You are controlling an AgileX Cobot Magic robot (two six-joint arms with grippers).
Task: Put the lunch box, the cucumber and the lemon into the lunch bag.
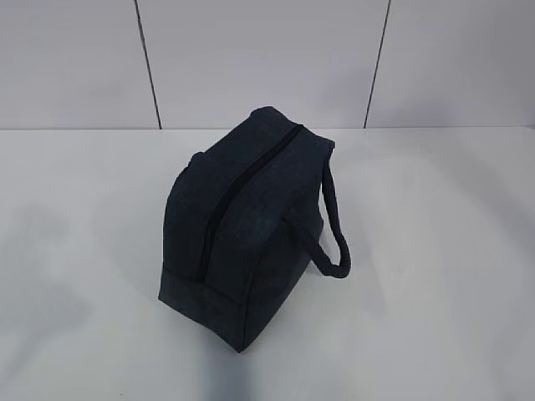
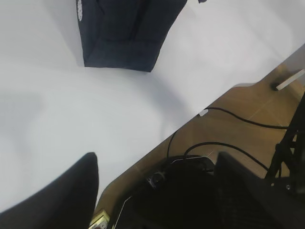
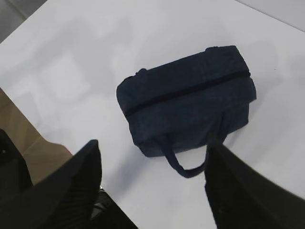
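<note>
We are holding both claws wide and empty — the right gripper hanging above the boxy dark navy fabric lunch bag, the left gripper near the table edge. The bag is sitting zipped shut mid-table; being soft and light, it is probably best taken by its strap handle — or the zipper's end.

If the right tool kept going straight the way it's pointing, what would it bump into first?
Probably the lunch bag. The right tool stands open and empty, with the bag's strap handle lying between its fingers in the right wrist view, so that strap looks likely to be met first. Depth is hard to judge, though.
</note>
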